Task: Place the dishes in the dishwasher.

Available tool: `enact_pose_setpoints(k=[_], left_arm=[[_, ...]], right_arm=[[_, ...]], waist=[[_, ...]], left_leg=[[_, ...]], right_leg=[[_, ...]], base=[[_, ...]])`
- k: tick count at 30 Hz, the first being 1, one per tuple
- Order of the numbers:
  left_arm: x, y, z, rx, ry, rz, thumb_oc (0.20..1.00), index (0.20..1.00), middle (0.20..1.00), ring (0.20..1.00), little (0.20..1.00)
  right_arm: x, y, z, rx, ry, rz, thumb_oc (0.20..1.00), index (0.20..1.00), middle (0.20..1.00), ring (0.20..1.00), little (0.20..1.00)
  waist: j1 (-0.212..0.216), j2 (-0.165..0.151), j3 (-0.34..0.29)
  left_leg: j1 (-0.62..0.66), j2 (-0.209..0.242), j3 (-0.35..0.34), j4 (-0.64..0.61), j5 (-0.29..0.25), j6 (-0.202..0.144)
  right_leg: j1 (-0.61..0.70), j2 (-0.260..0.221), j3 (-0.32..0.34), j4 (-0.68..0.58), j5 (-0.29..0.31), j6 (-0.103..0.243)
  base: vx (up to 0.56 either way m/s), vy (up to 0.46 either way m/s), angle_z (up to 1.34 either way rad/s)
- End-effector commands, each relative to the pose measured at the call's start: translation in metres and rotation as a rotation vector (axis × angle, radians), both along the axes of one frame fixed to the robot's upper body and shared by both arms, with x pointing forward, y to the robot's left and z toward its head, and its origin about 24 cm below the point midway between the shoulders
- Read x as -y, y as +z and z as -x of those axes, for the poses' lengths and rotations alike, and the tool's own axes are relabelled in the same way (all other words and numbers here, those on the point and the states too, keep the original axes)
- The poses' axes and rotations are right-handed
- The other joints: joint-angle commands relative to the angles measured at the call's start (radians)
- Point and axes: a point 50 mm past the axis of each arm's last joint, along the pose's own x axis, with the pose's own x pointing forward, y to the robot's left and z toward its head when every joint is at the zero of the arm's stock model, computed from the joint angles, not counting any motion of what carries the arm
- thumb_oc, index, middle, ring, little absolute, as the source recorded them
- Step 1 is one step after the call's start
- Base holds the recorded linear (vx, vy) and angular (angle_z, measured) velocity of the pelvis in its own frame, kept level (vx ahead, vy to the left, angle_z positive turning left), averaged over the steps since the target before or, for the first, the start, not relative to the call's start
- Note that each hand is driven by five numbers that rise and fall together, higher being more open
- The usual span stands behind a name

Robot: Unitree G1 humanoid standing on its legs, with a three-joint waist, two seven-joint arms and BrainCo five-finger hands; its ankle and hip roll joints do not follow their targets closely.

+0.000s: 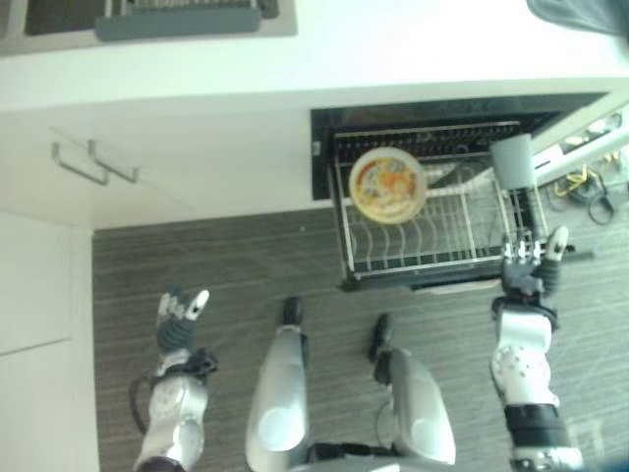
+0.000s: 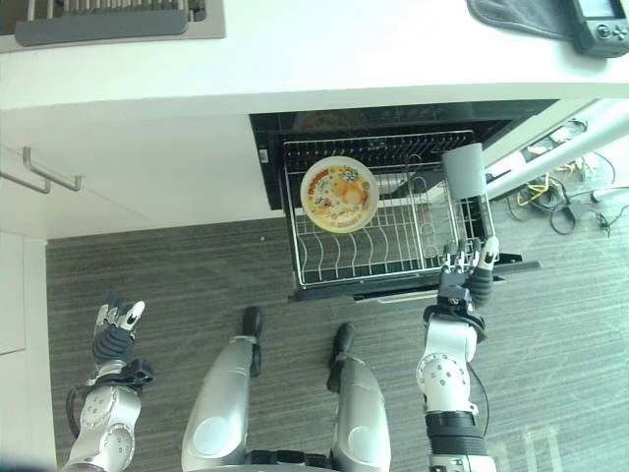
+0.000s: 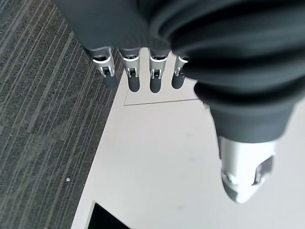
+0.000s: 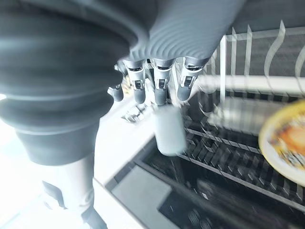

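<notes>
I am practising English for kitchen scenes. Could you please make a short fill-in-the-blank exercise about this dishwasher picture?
1. The patterned plate stands in the pulled-out wire ____ of the dishwasher.
2. The right hand is at the rack's ____ corner on the robot's right.
3. The left hand hangs over the striped grey ____.

Missing words: rack; front; floor

My two head eyes look steeply down from above and share the pulled-out wire dishwasher rack (image 2: 373,236) and grey striped floor (image 1: 226,265). My left wrist camera peers along my left hand (image 3: 143,71) close over that floor; the right along my right hand (image 4: 157,81) near the rack.
</notes>
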Motion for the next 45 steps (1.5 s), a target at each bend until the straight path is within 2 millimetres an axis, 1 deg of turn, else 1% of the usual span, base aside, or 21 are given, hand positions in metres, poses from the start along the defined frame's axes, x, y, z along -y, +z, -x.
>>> enact_pose_setpoints(k=[1,2,3,5,7,9,12,15,16,17,20,21,24,25,30,35,36,37,40,43,45], left_arm=[[-0.01,0.005,0.012,0.048,0.079,-0.028,1.0,1.0,1.0,1.0,1.0],[-0.01,0.004,0.012,0.049,0.088,-0.021,1.0,1.0,1.0,1.0,1.0],[-0.013,0.004,0.011,0.05,0.104,-0.005,1.0,1.0,1.0,1.0,1.0],[-0.011,0.002,0.01,0.044,0.106,0.006,1.0,1.0,1.0,1.0,1.0],[-0.007,0.0,0.008,0.029,0.086,0.013,1.0,1.0,1.0,1.0,1.0],[-0.003,-0.003,0.007,0.022,0.076,0.021,1.0,1.0,1.0,1.0,1.0],[0.008,-0.012,0.003,-0.007,0.04,0.034,1.0,1.0,1.0,1.0,1.0],[0.015,-0.017,0.001,-0.024,0.012,0.046,1.0,1.0,1.0,1.0,1.0],[0.018,-0.019,0.002,-0.03,0.004,0.051,1.0,1.0,1.0,1.0,1.0],[0.022,-0.023,0.003,-0.045,-0.003,0.057,1.0,1.0,1.0,1.0,1.0],[0.027,-0.029,0.005,-0.065,-0.007,0.065,1.0,1.0,1.0,1.0,1.0],[0.028,-0.033,0.008,-0.077,-0.004,0.077,1.0,1.0,1.0,1.0,1.0],[0.028,-0.035,0.009,-0.082,-0.014,0.08,1.0,1.0,1.0,1.0,1.0],[0.029,-0.036,0.009,-0.083,-0.019,0.08,1.0,1.0,1.0,1.0,1.0],[0.031,-0.037,0.008,-0.085,-0.05,0.082,1.0,1.0,1.0,1.0,1.0],[0.032,-0.04,0.01,-0.099,-0.081,0.093,1.0,1.0,1.0,1.0,1.0],[0.032,-0.04,0.01,-0.103,-0.086,0.093,1.0,1.0,1.0,1.0,1.0],[0.032,-0.04,0.01,-0.105,-0.094,0.092,1.0,1.0,1.0,1.0,1.0],[0.031,-0.037,0.01,-0.12,-0.115,0.085,1.0,1.0,1.0,1.0,1.0],[0.023,-0.034,0.006,-0.135,-0.14,0.06,1.0,1.0,1.0,1.0,1.0],[0.02,-0.033,0.005,-0.141,-0.144,0.057,1.0,1.0,1.0,1.0,1.0]], right_arm=[[0.039,0.02,0.008,-0.047,-0.254,0.087,1.0,1.0,1.0,1.0,1.0],[0.044,0.013,0.013,-0.088,-0.3,0.058,1.0,1.0,1.0,1.0,1.0],[0.052,-0.004,0.021,-0.166,-0.367,0.0,1.0,1.0,1.0,1.0,1.0],[0.053,-0.027,0.027,-0.234,-0.397,-0.092,1.0,1.0,1.0,1.0,1.0],[0.049,-0.053,0.031,-0.333,-0.399,-0.146,1.0,1.0,1.0,1.0,1.0],[0.047,-0.063,0.03,-0.383,-0.392,-0.158,1.0,1.0,1.0,1.0,1.0],[0.037,-0.104,0.031,-0.473,-0.344,-0.358,1.0,1.0,1.0,1.0,1.0],[0.031,-0.12,0.028,-0.501,-0.318,-0.458,1.0,1.0,1.0,1.0,1.0],[0.027,-0.123,0.026,-0.51,-0.301,-0.488,0.768,0.768,0.768,0.768,0.768],[0.026,-0.128,0.026,-0.548,-0.314,-0.514,0.2,0.2,0.2,0.2,0.2],[0.026,-0.138,0.027,-0.567,-0.302,-0.562,0.2,0.2,0.2,0.2,0.2],[0.026,-0.146,0.027,-0.587,-0.269,-0.603,0.2,0.2,0.2,0.2,0.2],[0.017,-0.153,0.022,-0.592,-0.158,-0.668,0.2,0.2,0.2,0.2,0.2],[0.013,-0.153,0.019,-0.581,-0.112,-0.69,0.2,0.2,0.2,0.2,0.2],[0.019,-0.142,0.002,-0.525,-0.056,-0.707,0.2,0.2,0.2,0.2,0.2],[0.033,-0.117,-0.024,-0.489,0.003,-0.622,0.2,0.2,0.2,0.2,0.2],[0.04,-0.11,-0.028,-0.491,0.0,-0.58,0.2,0.2,0.2,0.2,0.2],[0.046,-0.103,-0.031,-0.487,0.003,-0.544,0.2,0.2,0.2,0.2,0.2],[0.062,-0.079,-0.045,-0.472,0.009,-0.441,0.2,0.2,0.2,0.2,0.2],[0.086,-0.032,-0.07,-0.434,0.025,-0.304,0.2,0.2,0.2,0.2,0.2],[0.091,-0.018,-0.076,-0.432,0.038,-0.262,0.2,0.2,0.2,0.2,0.2]], waist=[[-0.012,0.037,-0.058],[-0.016,0.04,-0.059],[-0.021,0.047,-0.06],[-0.024,0.055,-0.056],[-0.019,0.065,-0.051],[-0.015,0.073,-0.05],[-0.001,0.099,-0.055],[0.014,0.119,-0.061],[0.018,0.125,-0.064],[0.025,0.137,-0.072],[0.034,0.155,-0.083],[0.041,0.168,-0.092],[0.054,0.183,-0.105],[0.059,0.188,-0.109],[0.079,0.209,-0.116],[0.101,0.233,-0.121],[0.104,0.233,-0.127],[0.107,0.24,-0.122],[0.12,0.253,-0.12],[0.152,0.268,-0.117],[0.162,0.276,-0.117]], left_leg=[[-0.007,-0.008,0.058,-0.041,0.031,0.027],[-0.009,-0.007,0.064,-0.036,0.029,0.027],[-0.005,-0.007,0.069,-0.034,0.026,0.025],[-0.002,-0.011,0.069,-0.033,0.025,0.025],[0.001,-0.017,0.069,-0.03,0.026,0.028],[0.003,-0.018,0.069,-0.031,0.029,0.026],[-0.001,-0.025,0.064,-0.03,0.033,0.022],[0.003,-0.028,0.069,-0.034,0.037,0.019],[0.004,-0.028,0.071,-0.037,0.04,0.017],[0.016,-0.028,0.062,-0.039,0.022,0.006],[0.022,-0.031,0.056,-0.058,0.035,0.003],[0.024,-0.033,0.061,-0.093,0.074,0.008],[0.032,-0.037,0.042,-0.139,0.101,0.004],[0.033,-0.039,0.032,-0.151,0.109,0.002],[0.041,-0.038,0.025,-0.207,0.145,-0.012],[0.048,-0.044,0.016,-0.232,0.16,-0.024],[0.058,-0.048,0.001,-0.233,0.141,-0.035],[0.049,-0.049,0.01,-0.229,0.159,-0.027],[0.055,-0.058,-0.006,-0.232,0.162,-0.027],[0.052,-0.066,-0.028,-0.249,0.175,-0.028],[0.05,-0.068,-0.036,-0.256,0.18,-0.029]], right_leg=[[-0.021,0.042,-0.064,0.014,0.029,-0.046],[-0.021,0.041,-0.065,0.015,0.028,-0.047],[-0.018,0.038,-0.067,0.015,0.025,-0.047],[-0.014,0.035,-0.066,0.014,0.025,-0.048],[-0.004,0.029,-0.073,0.009,0.026,-0.051],[0.001,0.027,-0.078,0.007,0.025,-0.054],[0.005,0.022,-0.083,0.008,0.016,-0.065],[0.013,0.016,-0.1,0.006,0.012,-0.068],[0.014,0.013,-0.107,0.007,0.01,-0.068],[0.023,0.011,-0.105,0.016,-0.012,-0.06],[0.028,0.008,-0.109,0.018,-0.016,-0.06],[0.031,0.005,-0.122,0.003,0.003,-0.066],[0.04,0.007,-0.118,-0.008,0.002,-0.061],[0.041,0.008,-0.117,-0.01,0.001,-0.06],[0.054,0.002,-0.149,-0.026,0.003,-0.051],[0.066,-0.012,-0.177,-0.027,-0.004,-0.047],[0.075,-0.014,-0.165,-0.024,-0.024,-0.038],[0.07,-0.017,-0.181,-0.023,-0.008,-0.047],[0.075,-0.019,-0.178,-0.014,-0.016,-0.047],[0.069,-0.02,-0.188,0.001,-0.027,-0.044],[0.066,-0.018,-0.191,0.008,-0.033,-0.045]], base=[[-0.03,0.097,-0.3],[-0.03,0.08,-0.21],[-0.02,0.043,-0.03],[-0.01,0.02,0.0],[0.0,0.0,0.0],[0.0,0.0,0.0],[0.0,0.0,0.0],[0.01,0.009,0.1],[0.11,0.038,0.15],[0.12,0.045,0.1],[0.07,0.05,0.06],[0.02,0.041,0.1],[0.03,0.011,0.09],[0.04,-0.008,0.06],[0.01,-0.008,0.19],[0.01,0.02,0.13],[0.02,0.034,0.11],[0.03,0.028,0.13],[0.01,0.007,0.08],[0.0,-0.044,0.06],[0.02,-0.003,0.19]])
